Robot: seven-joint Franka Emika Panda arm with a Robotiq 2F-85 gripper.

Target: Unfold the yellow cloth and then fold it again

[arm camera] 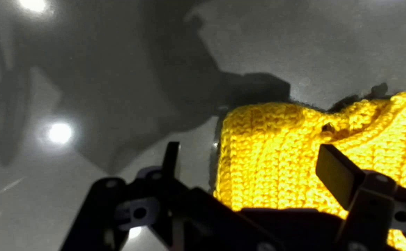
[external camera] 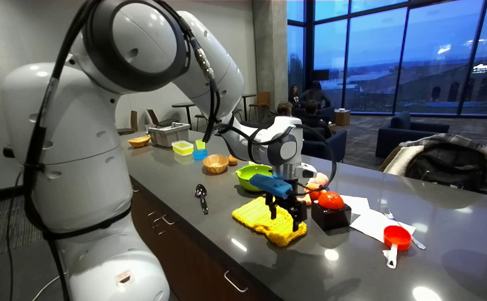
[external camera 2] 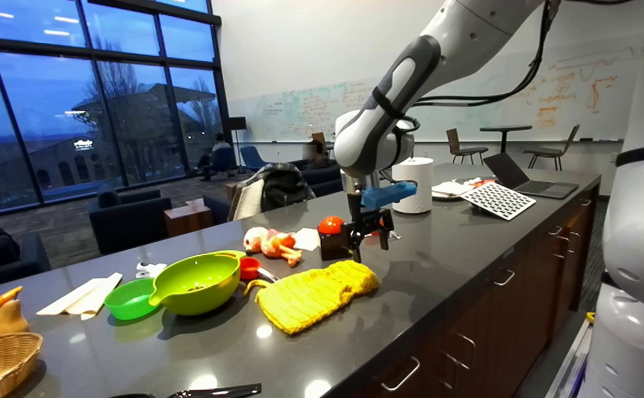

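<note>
yellow cloth lying folded near drawer-side edge of counter, lime-green bowl standing nearby. gripper hovering above, fingers standing wide apart, gripping nothing; one hanging over cloth, other beyond its end.

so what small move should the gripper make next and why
I'd lean towards lowering the gripper straight down: it stands open above the yellow knit cloth, and in the wrist view its fingers straddle one edge, one over cloth, one over grey countertop, so a pinch could catch that edge.
</note>
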